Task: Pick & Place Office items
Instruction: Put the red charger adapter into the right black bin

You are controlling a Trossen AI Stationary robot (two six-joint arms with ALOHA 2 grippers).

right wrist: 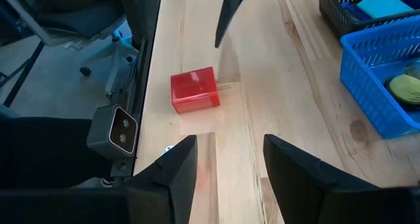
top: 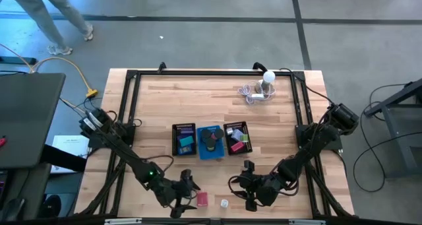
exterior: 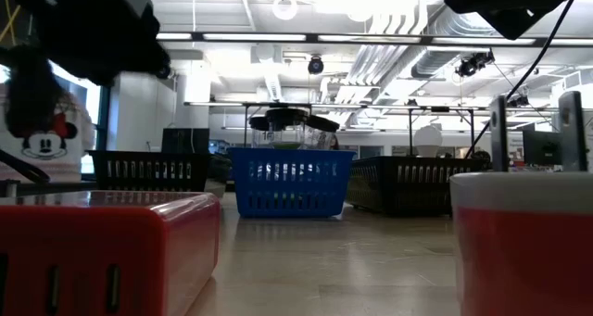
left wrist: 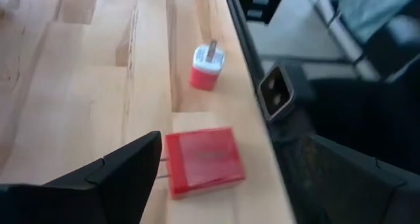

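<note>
A red block (top: 202, 198) lies flat on the wood near the table's near edge, large in the low view (exterior: 102, 251). A small red-and-white plug (top: 224, 203) stands beside it (left wrist: 208, 67). My left gripper (top: 186, 187) is open. Its fingers stand on either side of the red block (left wrist: 203, 161), with one fingertip (left wrist: 147, 148) close by the block's metal prongs. My right gripper (top: 245, 185) is open and hovers to the block's right, facing it (right wrist: 195, 89). Other office items fill the three trays.
Two black mesh trays (top: 184, 139) (top: 237, 138) flank a blue tray (top: 211, 142) at mid-table, each holding items. A white bulb with coiled cable (top: 264, 86) sits near the far edge. The low camera (right wrist: 118, 132) is mounted at the near edge. A person walks beyond the table (top: 53, 14).
</note>
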